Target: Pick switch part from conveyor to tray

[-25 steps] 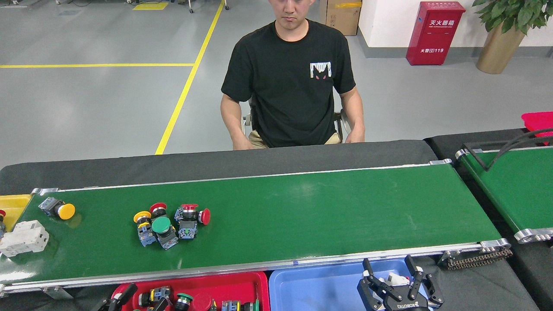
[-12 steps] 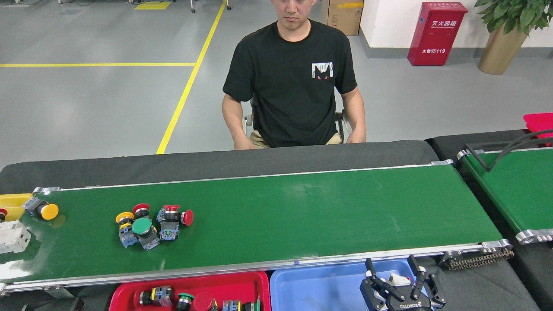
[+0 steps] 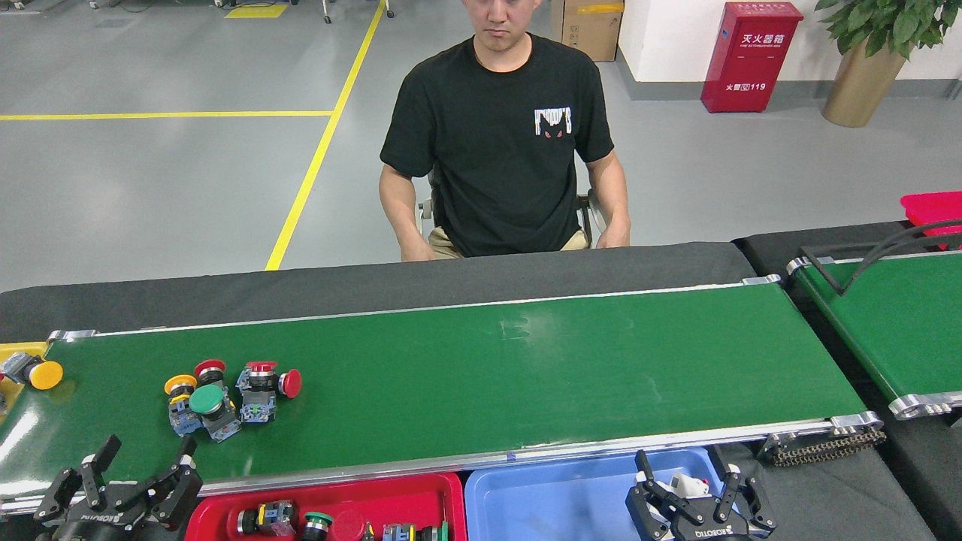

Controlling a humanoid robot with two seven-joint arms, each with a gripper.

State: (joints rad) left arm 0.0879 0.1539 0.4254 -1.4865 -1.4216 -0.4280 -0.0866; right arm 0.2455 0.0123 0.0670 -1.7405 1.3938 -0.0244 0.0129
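A cluster of switch parts (image 3: pixel 225 398) with yellow, green and red caps lies on the left part of the conveyor (image 3: pixel 481 376). One more switch part with a yellow cap (image 3: pixel 34 372) sits at the belt's left end. My left gripper (image 3: pixel 143 454) stands open at the belt's near edge, just below and left of the cluster, with nothing in it. My right gripper (image 3: pixel 682 460) is open over the blue tray (image 3: pixel 556 496), and a white part (image 3: pixel 690 485) shows between its fingers. The red tray (image 3: pixel 421 492) holds several switch parts.
A person (image 3: pixel 500 143) sits behind the conveyor, hands at the far table edge. A second green belt (image 3: pixel 894 315) with a black bar runs at the right. A yellow bin (image 3: pixel 9 352) stands at the left end.
The switch parts have ridden left along the belt, and the white block has left the view. My left gripper has come up into view at the lower left. The right gripper barely moved.
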